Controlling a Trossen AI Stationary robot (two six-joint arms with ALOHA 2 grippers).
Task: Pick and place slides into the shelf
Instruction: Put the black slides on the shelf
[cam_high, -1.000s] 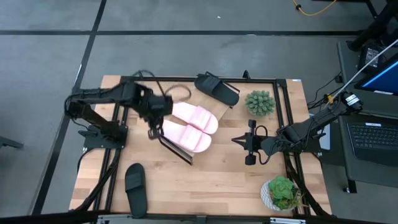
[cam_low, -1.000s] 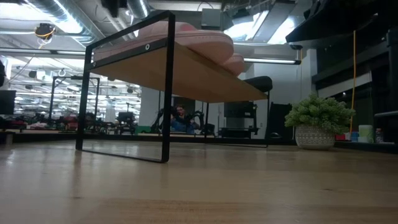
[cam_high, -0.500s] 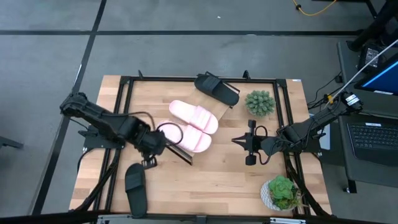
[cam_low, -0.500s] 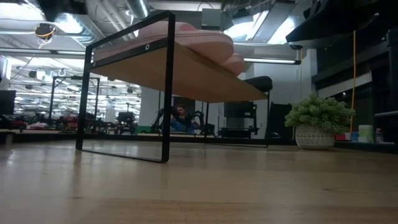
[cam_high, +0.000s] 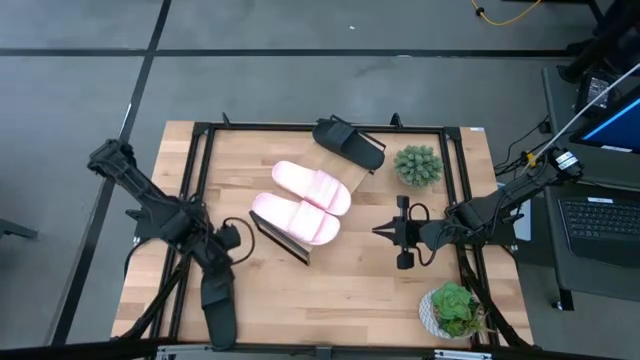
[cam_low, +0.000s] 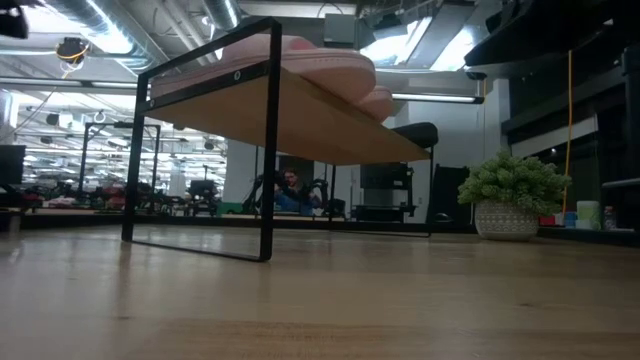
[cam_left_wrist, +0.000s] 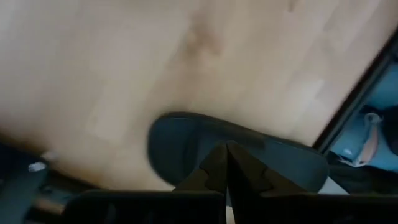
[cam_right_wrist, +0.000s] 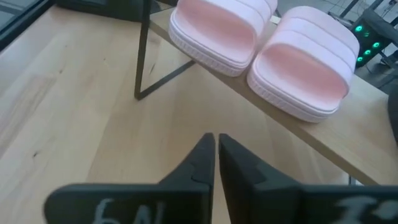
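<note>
Two pale pink slides (cam_high: 312, 187) (cam_high: 296, 218) lie side by side on the slanted wood shelf (cam_high: 283, 240), soles down; the right wrist view shows them (cam_right_wrist: 224, 28) (cam_right_wrist: 311, 62) on its board (cam_right_wrist: 323, 134). One black slide (cam_high: 218, 300) lies flat on the table near the near edge. A second black slide (cam_high: 348, 143) is at the shelf's far end. My left gripper (cam_high: 220, 268) hovers shut well above the near black slide (cam_left_wrist: 186, 140). My right gripper (cam_high: 385, 232) waits shut, right of the shelf.
A potted plant (cam_high: 417, 165) stands right of the far black slide, and another (cam_high: 452, 310) at the near right corner. A black metal frame (cam_high: 200, 180) runs around the tabletop. Bare wood lies between the shelf and the near edge.
My left arm has swung away from the pink slides on the shelf, toward the table's near left, and now its gripper is over the near black slide. The pink slides have stayed in place on the shelf.
</note>
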